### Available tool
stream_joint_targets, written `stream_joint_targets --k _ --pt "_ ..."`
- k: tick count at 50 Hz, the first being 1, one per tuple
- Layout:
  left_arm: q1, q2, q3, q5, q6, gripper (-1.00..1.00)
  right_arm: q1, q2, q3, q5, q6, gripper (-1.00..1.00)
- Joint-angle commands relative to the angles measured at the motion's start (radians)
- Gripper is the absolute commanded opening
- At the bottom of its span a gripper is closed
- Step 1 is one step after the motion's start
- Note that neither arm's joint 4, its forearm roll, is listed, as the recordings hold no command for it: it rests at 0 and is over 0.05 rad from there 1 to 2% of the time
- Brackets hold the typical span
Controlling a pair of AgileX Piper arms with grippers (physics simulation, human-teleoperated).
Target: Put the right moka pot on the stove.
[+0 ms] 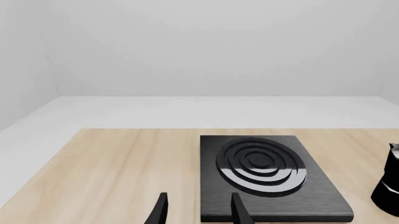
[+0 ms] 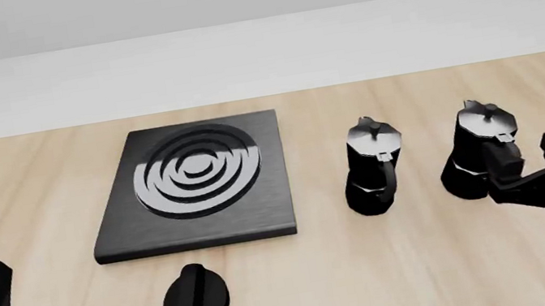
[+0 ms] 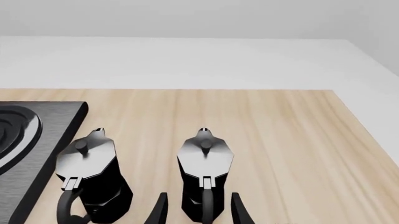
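My feeds are bright and evenly lit from above, soft and diffuse, so the wooden worktop shows almost no cast shadow under anything. Everything is sharp from near edge to far wall, with no blur, grain or bending at the borders. The only glare I get is a pale sheen on the stove rings and the pot lids.

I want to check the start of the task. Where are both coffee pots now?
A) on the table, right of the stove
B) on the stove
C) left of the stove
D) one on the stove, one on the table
A: the left pot and the right pot both stand on the table, right of the stove, whose rings are bare.
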Motion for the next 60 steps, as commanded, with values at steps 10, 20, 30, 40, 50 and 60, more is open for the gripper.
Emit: stream_joint_targets --k 10,20,30,40,50,60 --pt "0.000 0.000 0.000 0.000 0.000 1.00 -0.020 0.175 -0.040 -0.091 0.055 1.00" --pt "0.000 0.000 0.000 0.000 0.000 1.00 -0.020 0.220 -0.059 -0.101 0.054 1.00" --pt "0.000 0.000 0.000 0.000 0.000 1.00 -0.037 0.281 -0.076 -0.124 0.033 1.00" --pt "0.000 0.000 0.000 0.000 0.000 1.00 -0.046 0.340 -0.098 -0.137 0.028 1.00" --pt "0.000 0.000 0.000 0.000 0.000 1.00 -0.040 0.362 -0.115 -0.131 0.028 1.00" --pt "0.000 0.000 0.000 0.000 0.000 1.00 -0.006 0.272 -0.071 -0.126 0.015 -1.00"
